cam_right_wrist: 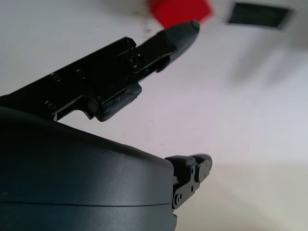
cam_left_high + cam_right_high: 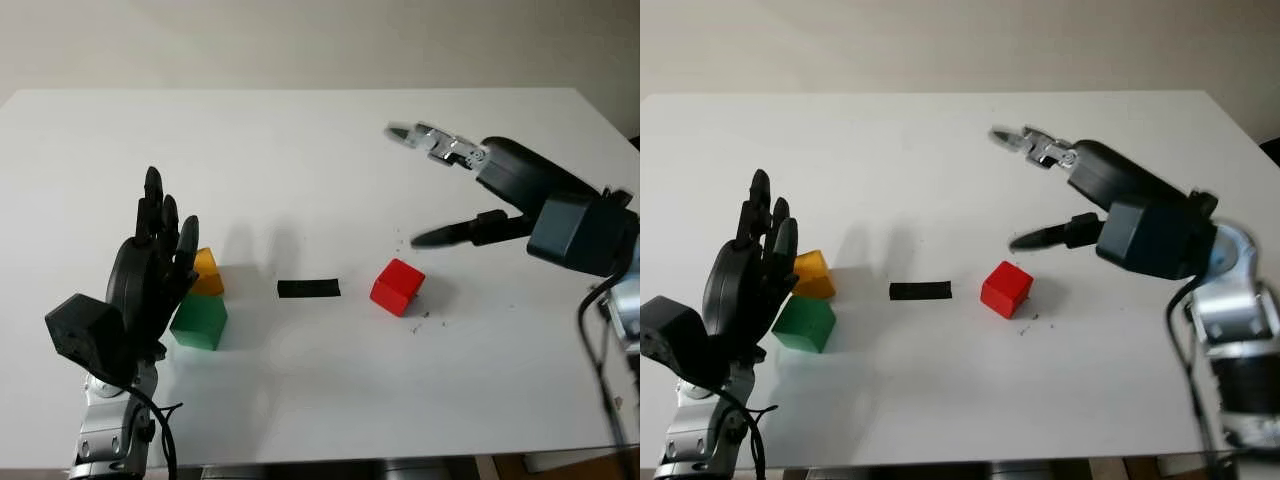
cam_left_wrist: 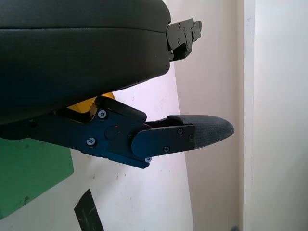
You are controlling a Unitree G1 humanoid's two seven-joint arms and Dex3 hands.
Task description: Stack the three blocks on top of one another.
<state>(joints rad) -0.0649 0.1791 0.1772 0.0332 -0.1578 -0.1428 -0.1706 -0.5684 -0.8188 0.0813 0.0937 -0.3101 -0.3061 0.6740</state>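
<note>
A red block [image 2: 397, 287] sits right of the table's middle, tilted on the white surface. A green block [image 2: 200, 322] stands at the left, and a yellow block [image 2: 207, 271] touches its far side. My left hand [image 2: 160, 250] is raised just left of the green and yellow blocks, open and holding nothing. My right hand [image 2: 425, 180] hovers open above and to the right of the red block, its thumb [image 2: 440, 237] pointing toward it. In the right wrist view the thumb tip [image 1: 185, 30] lies just short of the red block [image 1: 179, 10].
A black strip of tape [image 2: 308, 289] lies flat between the green and red blocks. Small dark specks [image 2: 425, 318] dot the table beside the red block. The table's front edge [image 2: 350, 462] runs near the bottom.
</note>
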